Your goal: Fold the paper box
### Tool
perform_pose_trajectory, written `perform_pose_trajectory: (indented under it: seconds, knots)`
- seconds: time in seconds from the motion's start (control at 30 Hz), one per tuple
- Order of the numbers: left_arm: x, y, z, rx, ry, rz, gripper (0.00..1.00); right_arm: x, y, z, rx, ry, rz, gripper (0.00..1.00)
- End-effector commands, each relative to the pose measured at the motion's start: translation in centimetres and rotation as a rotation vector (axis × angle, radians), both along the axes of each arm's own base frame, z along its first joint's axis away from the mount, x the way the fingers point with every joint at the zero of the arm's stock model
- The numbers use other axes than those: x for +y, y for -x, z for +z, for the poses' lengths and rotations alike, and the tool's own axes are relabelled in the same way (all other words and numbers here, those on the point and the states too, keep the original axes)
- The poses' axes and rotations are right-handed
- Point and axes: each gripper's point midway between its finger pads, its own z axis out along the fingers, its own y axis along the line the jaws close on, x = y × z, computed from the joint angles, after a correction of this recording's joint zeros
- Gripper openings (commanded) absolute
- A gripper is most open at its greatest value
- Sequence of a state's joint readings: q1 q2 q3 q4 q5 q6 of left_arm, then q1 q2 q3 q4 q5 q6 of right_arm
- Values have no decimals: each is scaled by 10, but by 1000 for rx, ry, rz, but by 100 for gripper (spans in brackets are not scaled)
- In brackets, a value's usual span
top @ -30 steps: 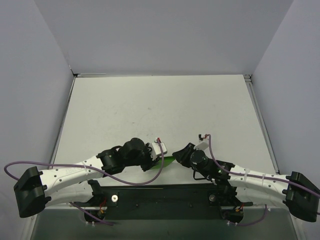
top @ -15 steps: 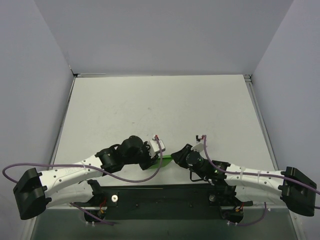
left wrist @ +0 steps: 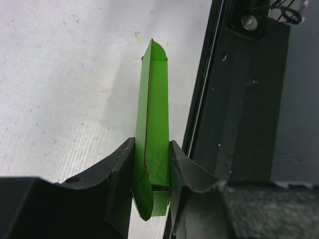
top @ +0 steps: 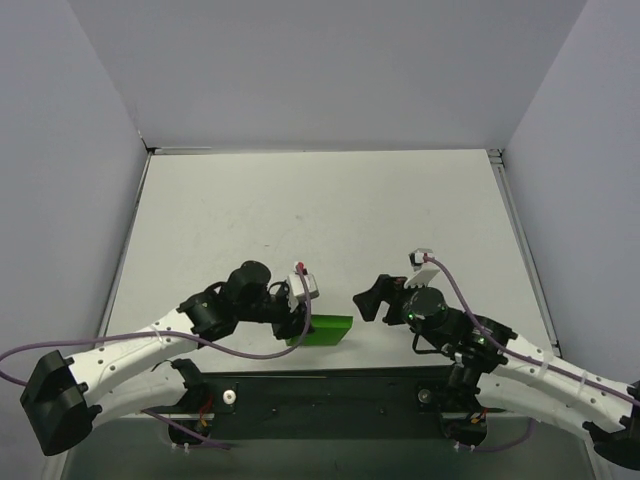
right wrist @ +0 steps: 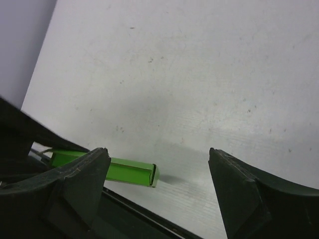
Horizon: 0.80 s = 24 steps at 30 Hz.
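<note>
The paper box [top: 328, 329] is bright green and flattened narrow, held above the table's near edge. My left gripper [top: 298, 322] is shut on its left end; in the left wrist view the box [left wrist: 153, 124] stands on edge between the two black fingers [left wrist: 117, 172], with a small flap poking out behind them. My left gripper [left wrist: 152, 169] pinches it from both sides. My right gripper [top: 366, 300] stands open just right of the box, touching nothing. From the right wrist the box's free end [right wrist: 130, 172] shows beside the left finger [right wrist: 82, 174], apart from my right gripper [right wrist: 158, 174].
The black base rail [top: 330, 385] runs right in front of the box along the near table edge [left wrist: 234, 124]. White tabletop [top: 320, 220] stretches ahead to the grey walls. Purple cables [top: 250, 350] loop off both arms.
My right gripper has let go of the box, opened wide and backed off to the right. The box now looks flatter and more exposed, and the left gripper turned slightly with it.
</note>
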State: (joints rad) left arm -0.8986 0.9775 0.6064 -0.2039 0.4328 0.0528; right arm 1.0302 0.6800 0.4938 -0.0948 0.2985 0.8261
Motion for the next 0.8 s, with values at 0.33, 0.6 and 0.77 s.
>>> perform_pose_trajectory:
  seconds: [0.33, 0.6, 0.77]
  knots:
    - [-14, 30, 60, 233, 237, -227, 0, 50, 55, 27, -455, 580, 649, 99]
    - [-8, 27, 59, 272, 248, -182, 0, 86, 74, 34, -537, 672, 786, 100]
    - [-6, 20, 60, 317, 245, -138, 0, 95, 87, 27, -549, 714, 823, 100]
